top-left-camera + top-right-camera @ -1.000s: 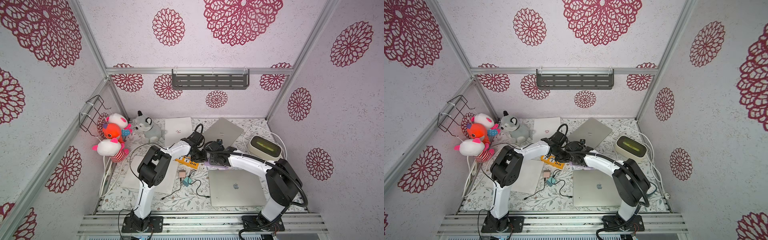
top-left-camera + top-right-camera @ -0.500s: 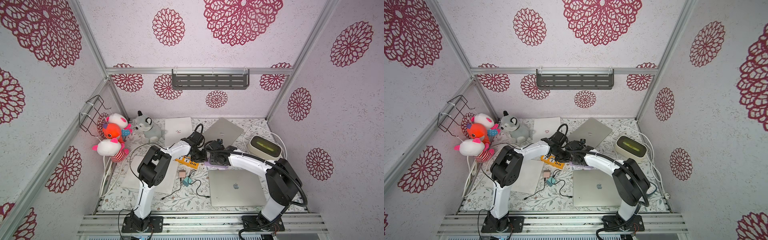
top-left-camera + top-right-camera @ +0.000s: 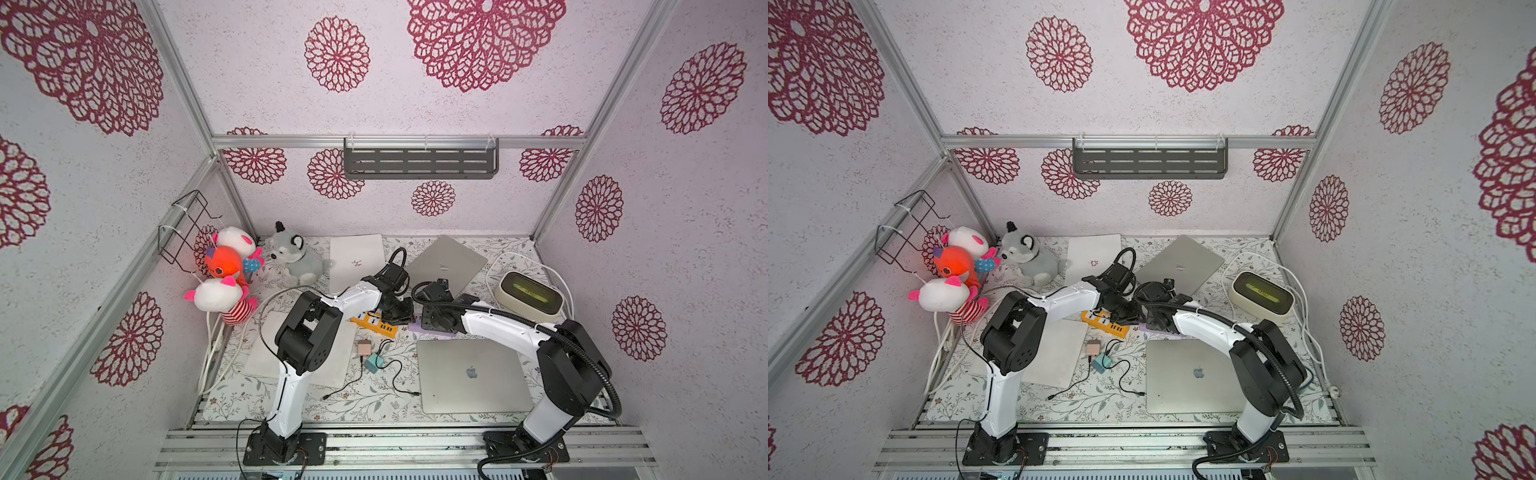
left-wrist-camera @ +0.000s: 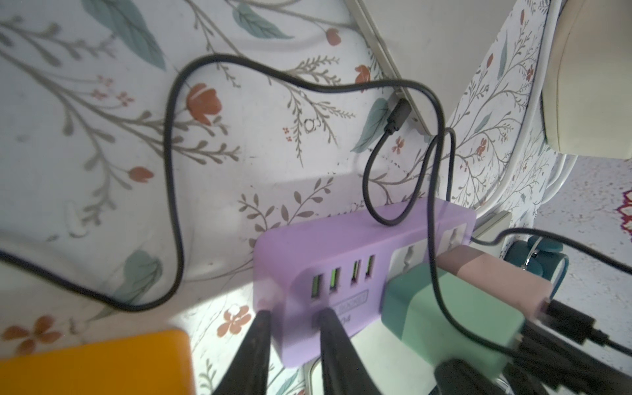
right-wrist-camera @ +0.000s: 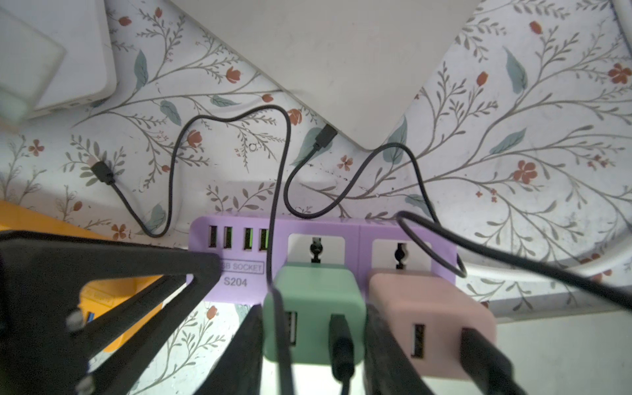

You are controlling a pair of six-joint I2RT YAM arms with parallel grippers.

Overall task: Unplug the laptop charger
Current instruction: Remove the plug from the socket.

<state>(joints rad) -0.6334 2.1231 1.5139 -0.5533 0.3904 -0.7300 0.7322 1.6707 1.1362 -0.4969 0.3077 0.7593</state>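
You see a grey plush husky (image 3: 293, 259) beside three bright plush toys (image 3: 222, 262) far left, an orange power strip (image 3: 374, 326) mid-table, a cream box (image 3: 530, 297) far right, and a grey shelf (image 3: 419, 164) on the back wall.

In both top views only a sliver of the lilac plastic power strip (image 3: 415, 326) shows; what is plugged into it is hidden. The mint-green cube charger (image 5: 313, 318) on that strip lies within the wrist pictures, but the orange plastic power strip (image 4: 92, 362) beside it runs off their edges. Whether the left gripper (image 4: 294, 318) clamps the strip cannot be told.
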